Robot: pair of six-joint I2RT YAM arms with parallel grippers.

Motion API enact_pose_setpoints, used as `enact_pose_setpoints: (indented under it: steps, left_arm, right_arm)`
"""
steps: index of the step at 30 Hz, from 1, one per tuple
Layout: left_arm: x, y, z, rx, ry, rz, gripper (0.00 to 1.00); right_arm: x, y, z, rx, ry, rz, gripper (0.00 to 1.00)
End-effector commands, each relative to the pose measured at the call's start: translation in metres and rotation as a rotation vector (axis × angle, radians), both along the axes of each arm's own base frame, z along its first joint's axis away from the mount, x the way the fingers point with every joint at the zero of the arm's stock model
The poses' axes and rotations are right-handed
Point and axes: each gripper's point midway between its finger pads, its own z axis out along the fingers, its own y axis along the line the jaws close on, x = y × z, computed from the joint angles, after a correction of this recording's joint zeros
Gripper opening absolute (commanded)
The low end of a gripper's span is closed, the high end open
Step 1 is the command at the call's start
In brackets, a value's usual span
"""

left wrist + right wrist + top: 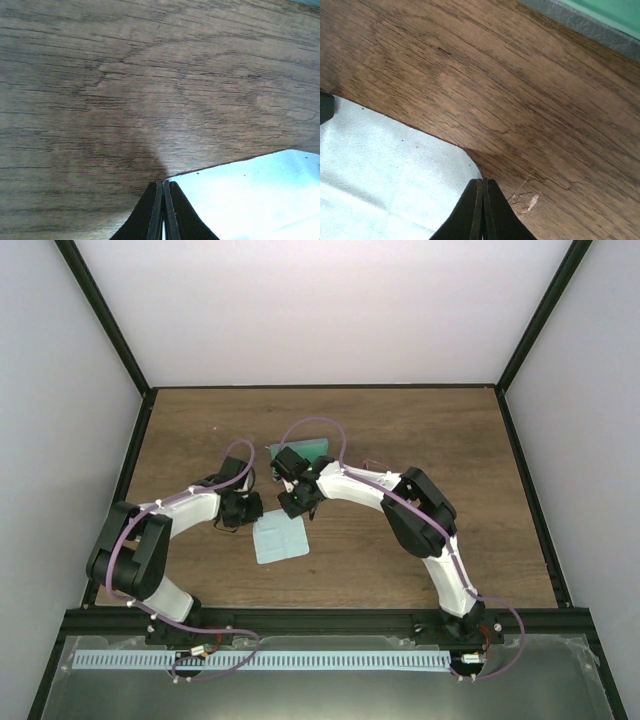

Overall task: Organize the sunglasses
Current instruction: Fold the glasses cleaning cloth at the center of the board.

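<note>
Sunglasses [373, 463]: only a red sliver is seen, just right of the case [305, 449], behind the right forearm; long axis cannot be told. Right claw [482, 180] is judged nearer. Both it and left claw [162, 182] are pressed together, each pinching a corner of the light blue cloth.

Seen from above, the left arm [150, 550] rises from its base at 7 o'clock, folds at the elbow and reaches toward 2 o'clock. The right arm [420, 515] climbs from its base at 5 o'clock and bends over toward 9 o'clock. The left gripper [163, 183] and right gripper [483, 180] sit near each other, the left at 9 o'clock of the right, each with its fingers pressed together and tips low.
</note>
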Motion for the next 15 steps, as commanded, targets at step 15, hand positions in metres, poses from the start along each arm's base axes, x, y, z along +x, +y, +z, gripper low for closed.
enact_pose_setpoints:
  steps: [15]
  left_arm:
    - [-0.001,-0.003,0.024,0.008,0.005,-0.053,0.04]
  right_arm:
    - [0.007,0.002,0.026,0.055,-0.036,-0.02,0.01]
